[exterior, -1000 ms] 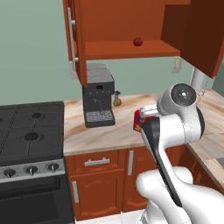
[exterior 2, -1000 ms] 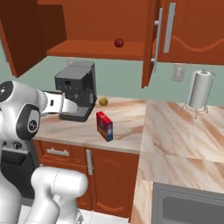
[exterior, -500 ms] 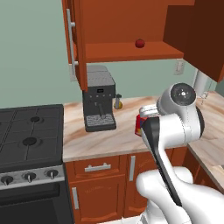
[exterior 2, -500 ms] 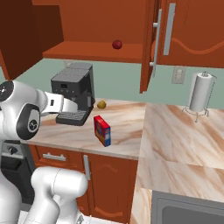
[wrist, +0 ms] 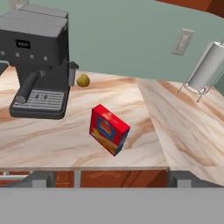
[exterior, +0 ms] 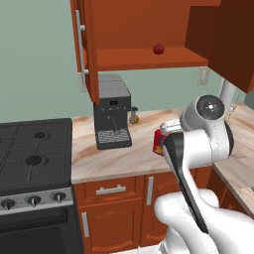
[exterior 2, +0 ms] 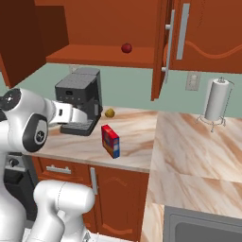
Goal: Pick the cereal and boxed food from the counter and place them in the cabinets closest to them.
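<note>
We see the red box [exterior 2: 110, 141] standing upright on the marble tabletop [exterior 2: 137, 137], near its front edge, a little to the right of the coffee machine [exterior 2: 79, 100] and apart from it. In the hand view the box [wrist: 109, 129] lies straight ahead of the claw [wrist: 109, 179], whose two dark tips sit far apart at the bottom edge, spread wide and pinching nothing. A small yellowish round thing [wrist: 82, 80] rests just beside the machine [wrist: 39, 59], behind the box. Above the machine hangs the cabinet [exterior 2: 99, 33], its doors swung open, with a small red ball [exterior 2: 126, 47] on its inner shelf. From the left base view the box [exterior: 158, 142] is mostly hidden behind the white arm [exterior: 206, 131], to the right of the machine [exterior: 112, 117]; the black stove [exterior: 32, 154] stands to the machine's left, and the ball [exterior: 158, 48] sits on the shelf up and to its right. Far right of the machine, past the corner where the tabletop turns, a paper towel roll [exterior 2: 217, 99] stands on its wire holder below a wall socket [exterior 2: 191, 81]. We can see no cereal.
</note>
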